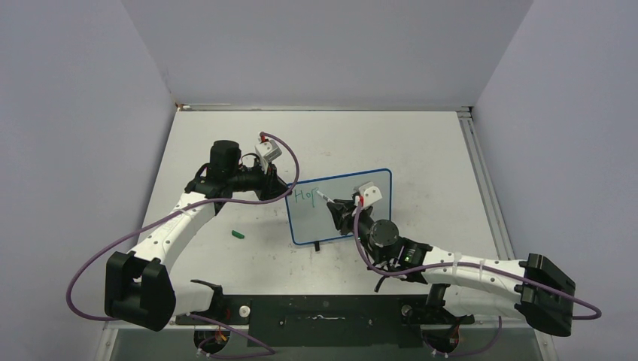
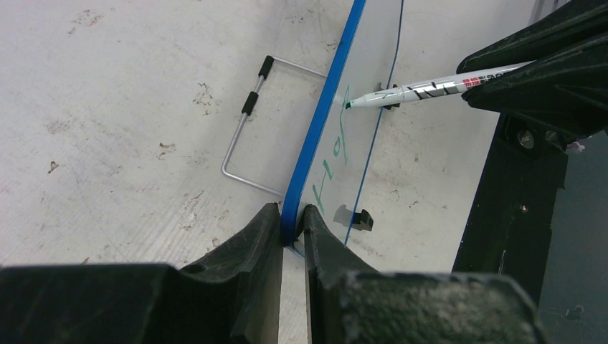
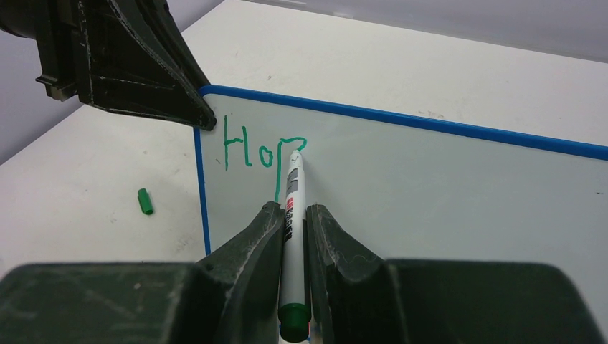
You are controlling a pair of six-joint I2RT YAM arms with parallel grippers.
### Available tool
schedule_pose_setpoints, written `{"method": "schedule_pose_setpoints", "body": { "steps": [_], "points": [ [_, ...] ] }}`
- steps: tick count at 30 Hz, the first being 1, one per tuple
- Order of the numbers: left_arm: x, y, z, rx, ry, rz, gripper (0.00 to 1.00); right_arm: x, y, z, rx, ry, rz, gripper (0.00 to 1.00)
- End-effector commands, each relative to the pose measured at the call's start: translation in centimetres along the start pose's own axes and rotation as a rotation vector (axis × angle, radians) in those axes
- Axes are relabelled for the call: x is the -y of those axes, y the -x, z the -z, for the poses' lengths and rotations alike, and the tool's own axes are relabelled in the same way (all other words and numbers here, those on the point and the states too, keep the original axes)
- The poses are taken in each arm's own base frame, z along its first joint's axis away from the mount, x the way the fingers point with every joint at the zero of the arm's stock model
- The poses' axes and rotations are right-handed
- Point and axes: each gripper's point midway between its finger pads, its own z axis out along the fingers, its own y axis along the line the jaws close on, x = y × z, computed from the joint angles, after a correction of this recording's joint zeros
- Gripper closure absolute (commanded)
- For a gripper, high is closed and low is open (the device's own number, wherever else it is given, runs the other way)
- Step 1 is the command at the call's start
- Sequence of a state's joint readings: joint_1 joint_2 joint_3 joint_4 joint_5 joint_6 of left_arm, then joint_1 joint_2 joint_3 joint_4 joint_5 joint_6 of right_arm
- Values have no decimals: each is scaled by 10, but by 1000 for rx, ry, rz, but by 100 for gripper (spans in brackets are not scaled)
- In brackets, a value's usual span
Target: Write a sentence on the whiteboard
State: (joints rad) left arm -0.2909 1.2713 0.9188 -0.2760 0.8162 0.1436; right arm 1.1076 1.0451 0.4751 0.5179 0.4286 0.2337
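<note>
The whiteboard (image 1: 325, 224) stands upright mid-table, a glossy white board in a thin blue frame (image 2: 316, 136). My left gripper (image 2: 292, 215) is shut on its upper left corner, one finger on each face (image 1: 286, 189). Of the sentence, green handwriting (image 3: 254, 147) near that corner reads "Hop". My right gripper (image 3: 294, 211) is shut on a white marker (image 3: 293, 183) with a green end. The marker's tip touches the board at the top of the "p" (image 2: 349, 104). From above, the right gripper (image 1: 343, 204) sits in front of the board's middle.
A green marker cap (image 1: 238, 235) lies on the table left of the board (image 3: 145, 201). A bent wire stand (image 2: 244, 136) lies flat behind the board. Two black feet stick out under the board's lower edge. Grey walls enclose the table.
</note>
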Motion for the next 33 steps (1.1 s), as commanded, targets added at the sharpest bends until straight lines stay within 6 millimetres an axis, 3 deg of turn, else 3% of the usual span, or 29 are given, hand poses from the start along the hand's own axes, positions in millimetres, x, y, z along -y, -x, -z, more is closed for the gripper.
{"method": "schedule_pose_setpoints", "body": {
  "steps": [1,10,18,33],
  "points": [
    [-5,-13,0,-44,20,1,100,-7,-2,-4,-3,19,-17,95],
    [-5,-13,0,-44,20,0,100,-13,-2,-9,7,38,-26,95],
    [-5,-12,0,-43,21,-1,100,-8,13,6,44,36,-55,95],
    [-6,-13,-1,-47,24,2,100,11,-13,7,-21,-53,-19,95]
  ]
}}
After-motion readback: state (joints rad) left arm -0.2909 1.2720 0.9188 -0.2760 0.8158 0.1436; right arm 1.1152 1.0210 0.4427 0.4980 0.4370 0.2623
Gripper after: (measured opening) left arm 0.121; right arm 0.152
